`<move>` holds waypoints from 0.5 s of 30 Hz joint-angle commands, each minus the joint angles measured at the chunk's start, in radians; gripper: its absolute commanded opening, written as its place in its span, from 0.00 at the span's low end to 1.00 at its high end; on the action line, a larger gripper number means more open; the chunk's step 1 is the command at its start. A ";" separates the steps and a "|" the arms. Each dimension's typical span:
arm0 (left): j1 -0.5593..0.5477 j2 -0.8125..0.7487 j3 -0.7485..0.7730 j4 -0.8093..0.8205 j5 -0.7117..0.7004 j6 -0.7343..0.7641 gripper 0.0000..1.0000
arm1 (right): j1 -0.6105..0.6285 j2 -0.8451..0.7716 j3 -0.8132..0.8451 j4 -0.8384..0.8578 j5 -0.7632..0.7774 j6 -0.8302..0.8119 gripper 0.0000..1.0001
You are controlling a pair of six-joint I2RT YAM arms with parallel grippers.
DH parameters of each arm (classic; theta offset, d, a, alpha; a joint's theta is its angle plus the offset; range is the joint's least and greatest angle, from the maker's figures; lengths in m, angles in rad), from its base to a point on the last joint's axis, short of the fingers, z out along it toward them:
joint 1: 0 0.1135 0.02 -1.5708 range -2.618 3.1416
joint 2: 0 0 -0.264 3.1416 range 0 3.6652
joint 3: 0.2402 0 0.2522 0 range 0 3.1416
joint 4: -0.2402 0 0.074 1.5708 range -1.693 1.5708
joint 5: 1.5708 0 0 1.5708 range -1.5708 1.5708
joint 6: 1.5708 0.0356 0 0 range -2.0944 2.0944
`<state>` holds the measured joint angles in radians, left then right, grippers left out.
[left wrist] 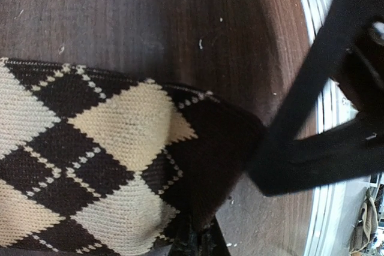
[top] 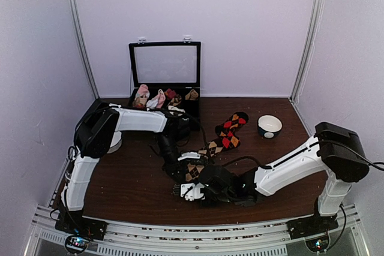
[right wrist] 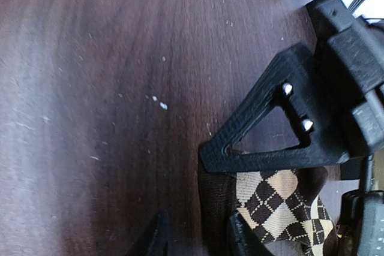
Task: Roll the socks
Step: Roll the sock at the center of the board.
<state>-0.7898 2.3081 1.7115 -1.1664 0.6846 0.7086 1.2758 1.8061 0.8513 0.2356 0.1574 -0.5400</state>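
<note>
A black sock with tan diamonds point(left wrist: 90, 166) lies on the dark table, running from centre toward a second sock with red and orange diamonds point(top: 231, 126). My left gripper point(left wrist: 198, 241) is shut on the tan sock's dark cuff edge at the bottom of the left wrist view. In the top view the left gripper point(top: 180, 169) sits at the near end of the tan sock point(top: 210, 148). My right gripper point(right wrist: 198, 237) is low over the table with its jaws apart. The dark cuff point(right wrist: 215, 202) lies between its fingers, with bare table on one side. The left gripper's black finger point(right wrist: 270, 130) lies just beyond.
A black box with a raised clear lid point(top: 165, 64) stands at the back, holding pink and other sock bundles point(top: 150, 97). A small white-lined bowl point(top: 269, 126) sits at the back right. The metal rail point(top: 192, 238) runs along the table's near edge.
</note>
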 commanded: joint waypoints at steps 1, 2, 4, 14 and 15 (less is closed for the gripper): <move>0.004 0.019 0.015 -0.029 -0.018 0.027 0.00 | -0.028 0.037 0.023 0.017 0.001 0.012 0.29; 0.004 0.020 0.016 -0.035 -0.020 0.031 0.00 | -0.034 0.042 0.023 0.023 0.000 0.025 0.26; 0.004 0.020 0.020 -0.046 -0.021 0.044 0.00 | -0.044 0.054 0.024 0.026 -0.007 0.048 0.20; 0.019 -0.046 -0.015 -0.011 -0.072 0.031 0.25 | -0.084 0.073 0.028 0.008 -0.127 0.253 0.00; 0.029 -0.083 -0.041 0.007 -0.085 0.026 0.33 | -0.098 0.071 0.031 -0.007 -0.167 0.289 0.00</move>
<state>-0.7879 2.3062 1.7123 -1.1885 0.6693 0.7414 1.2182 1.8664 0.8597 0.2527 0.0994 -0.4000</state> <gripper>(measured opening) 0.201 0.035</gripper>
